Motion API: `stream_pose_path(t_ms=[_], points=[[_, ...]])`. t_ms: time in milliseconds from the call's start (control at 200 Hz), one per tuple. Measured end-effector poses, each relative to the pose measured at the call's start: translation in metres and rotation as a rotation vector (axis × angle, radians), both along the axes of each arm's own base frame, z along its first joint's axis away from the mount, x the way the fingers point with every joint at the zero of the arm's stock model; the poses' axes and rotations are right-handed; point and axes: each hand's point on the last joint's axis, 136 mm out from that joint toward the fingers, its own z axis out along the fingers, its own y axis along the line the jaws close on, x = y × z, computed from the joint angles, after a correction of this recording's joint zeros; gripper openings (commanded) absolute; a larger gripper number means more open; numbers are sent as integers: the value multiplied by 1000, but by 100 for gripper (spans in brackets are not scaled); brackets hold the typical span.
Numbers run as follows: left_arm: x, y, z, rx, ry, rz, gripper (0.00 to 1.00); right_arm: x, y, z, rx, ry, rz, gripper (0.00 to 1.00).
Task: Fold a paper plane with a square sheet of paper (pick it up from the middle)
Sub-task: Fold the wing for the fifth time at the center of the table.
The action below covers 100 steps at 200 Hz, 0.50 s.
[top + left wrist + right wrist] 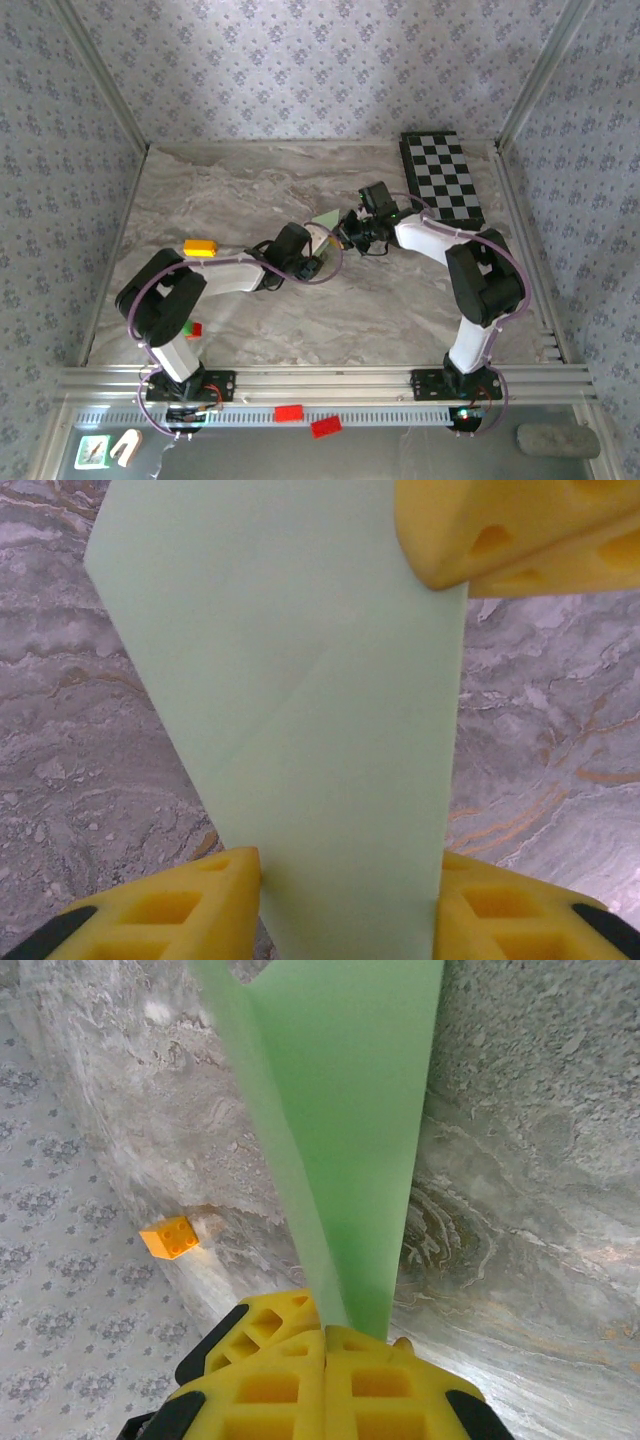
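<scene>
Paper sheet is folded, with 1 diagonal crease on its face, and looks lifted off the worktop mid-table between the 2 arms. Right gripper: jaws clenched on 1 end of the sheet, and the green strip runs straight out from between the pads. From the left wrist those same yellow fingers sit on the sheet's top corner. Left gripper: jaws part-spread, 1 pad at each side edge of the sheet. Can't tell if they bear on it or just straddle it. Risks: if the left jaws squeeze inward, the load goes in edgewise, so thin paper will bow or crumple and add a stray crease across the existing one. The right hold is a corner pinch only, so any pull from the left arm could slip it out or tear there. With no worktop backing the sheet, the next fold line may wander, so I'd expect a skewed nose. The yellow block and checkered board sit well apart from it, low snag risk. Text: no brand, label or writing readable. The small card below the rail is too small to read.
</scene>
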Motion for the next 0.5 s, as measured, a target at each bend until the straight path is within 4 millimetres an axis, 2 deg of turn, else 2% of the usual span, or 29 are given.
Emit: stream_pose_path(t_ms=[215,325,500], points=[[-1,-1,-1,7,-5,-13,31,-1,0,-3,-2,18,-1,8],[-1,-2,-1,7,-9,-17,27,-2,0,-2,-2,23,-2,17],[-4,-2,-4,4,-9,-24,19,-1,-3,-3,-6,34,-9,40]])
